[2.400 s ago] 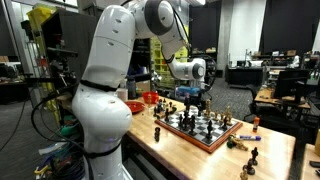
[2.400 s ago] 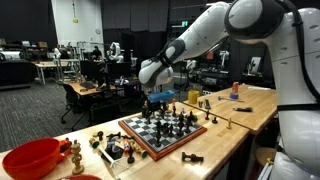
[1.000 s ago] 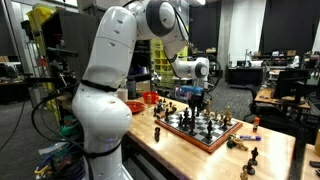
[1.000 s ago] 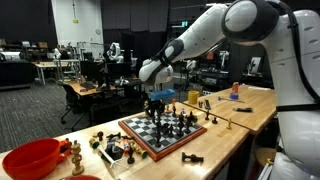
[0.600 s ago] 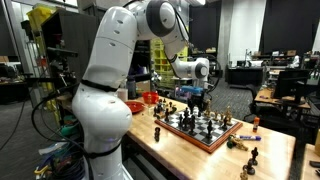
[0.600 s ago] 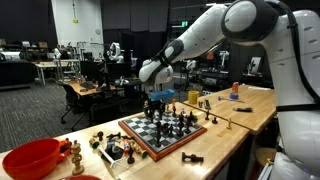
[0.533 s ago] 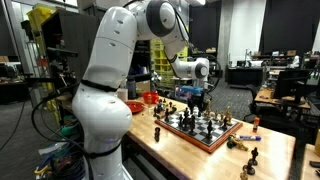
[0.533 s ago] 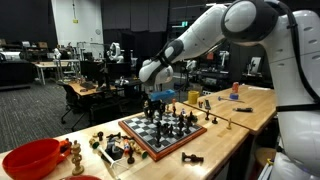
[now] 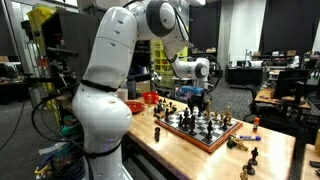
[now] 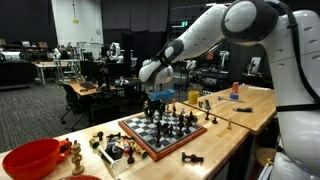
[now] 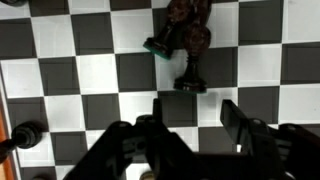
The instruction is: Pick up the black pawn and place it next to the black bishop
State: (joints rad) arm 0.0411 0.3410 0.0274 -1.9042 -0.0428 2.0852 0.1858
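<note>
Gripper (image 11: 195,110): seen from the wrist, the two fingers stand apart with only bare chessboard (image 11: 60,80) squares between them. They clamp nothing.

Black pawn (image 11: 190,72): we take it to be the small dark piece standing on the board just ahead of the fingertips. It touches neither finger. Its base sits at the edge of a dark square.

Neighbour: a second dark piece with a green felt base (image 11: 165,40) stands just beyond the pawn. Their tops overlap in the wrist view, so we cannot tell whether they touch or whether this one is the bishop.

Another dark piece (image 11: 25,135) sits at the frame edge, well apart from the fingers.

In both exterior views the gripper (image 9: 193,100) (image 10: 157,103) hangs low over one end of the chessboard (image 9: 205,132) (image 10: 150,140). The rest of the board is crowded with upright pieces, too small to tell apart.

Off the board, on the wooden table (image 9: 275,150) (image 10: 245,108):
- loose pieces near a board corner (image 9: 237,142) and beside the board (image 10: 108,147);
- one piece lying flat (image 10: 191,158);
- a red bowl (image 10: 30,158) at the table's end.

The arm's white links fill much of an exterior view (image 9: 105,90) and hide the table behind them.
</note>
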